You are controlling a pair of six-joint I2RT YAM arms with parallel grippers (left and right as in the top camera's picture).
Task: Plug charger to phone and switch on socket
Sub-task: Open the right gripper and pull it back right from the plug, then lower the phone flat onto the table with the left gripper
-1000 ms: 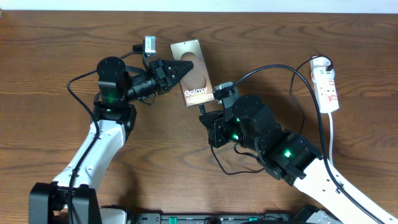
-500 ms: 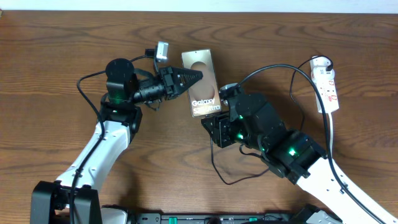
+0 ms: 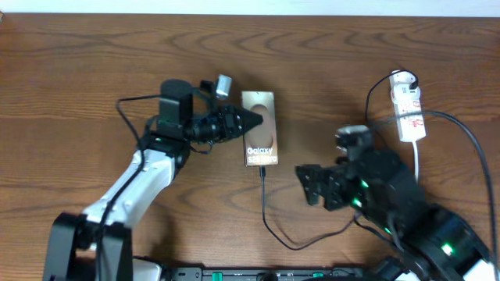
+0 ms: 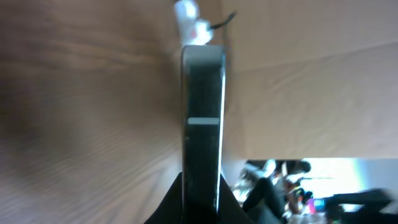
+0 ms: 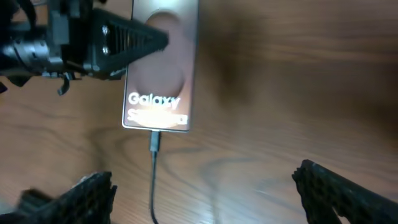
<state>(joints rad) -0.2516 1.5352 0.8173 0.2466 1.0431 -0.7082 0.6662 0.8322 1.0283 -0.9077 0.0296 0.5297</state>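
Overhead shows the charger (image 3: 263, 204) tip seated in the phone (image 3: 262, 148) mid-desk, left tool (image 3: 254, 119) clamped on the phone, right tool (image 3: 306, 185) apart and empty; step 1 looks done, and switching the socket (image 3: 408, 109) by the right edge is step 2.

Light falls evenly from above onto the wooden table (image 3: 78, 62), bright and warm, leaving only soft, short shadows under the arms (image 3: 129, 186). From overhead the left and far parts look crisp, while the right gripper (image 3: 306, 185) is slightly smeared. The left wrist view is badly out of focus: the phone (image 4: 203, 124) shows as a near-black band, and a washed-out bluish-white patch glares at lower right. The right wrist view is dimmer and hazy, with a pale sheen on the phone's face and a dark shadow on the wood to its right.
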